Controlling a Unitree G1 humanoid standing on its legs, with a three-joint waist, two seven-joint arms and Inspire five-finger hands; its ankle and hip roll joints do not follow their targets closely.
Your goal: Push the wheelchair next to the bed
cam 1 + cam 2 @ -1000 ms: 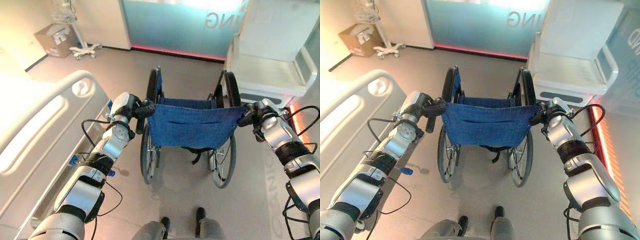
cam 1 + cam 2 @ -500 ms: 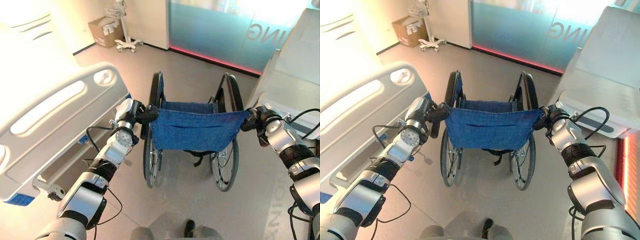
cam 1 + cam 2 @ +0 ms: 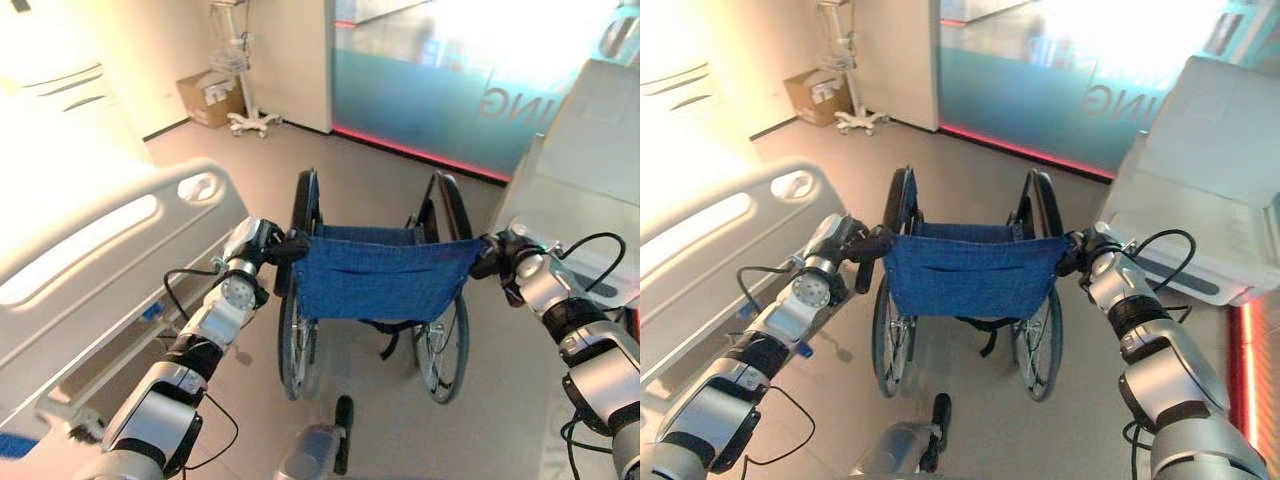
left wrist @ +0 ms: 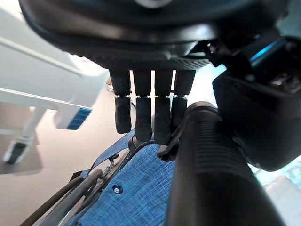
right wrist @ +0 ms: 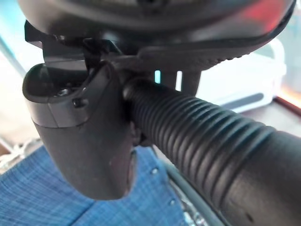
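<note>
The bed [image 3: 95, 250] is the largest thing here: it stands just to the outer side of the left hand [image 3: 262, 243], with its white side rail running along the left arm, and its mattress is too bright to read. The wheelchair [image 3: 378, 275] is directly in front of both hands, between them, and it points away from the robot toward the glass wall [image 3: 440, 80]. In my judgement the task is well advanced but not finished: the chair's left wheel [image 3: 296, 345] is already near the rail, yet a strip of bare floor lies between them, and the chair sits near the bed's end more than alongside it, so some further pushing and perhaps a small turn toward the bed remain. On the outer side of the right hand [image 3: 497, 257] stands a second white bed or trolley [image 3: 575, 165], close to that arm. The wheelchair has a blue fabric backrest [image 3: 380, 280] with a stitched pocket, stretched flat between two dark push handles, and thin spoked wheels with black tyres. The left hand is closed around the left handle [image 4: 207, 169], a ribbed black grip, with the fingers [image 4: 143, 117] bent over it. The right hand is clamped on the right handle [image 5: 197, 136], also ribbed, with the thumb [image 5: 84, 136] pressed beside it.
</note>
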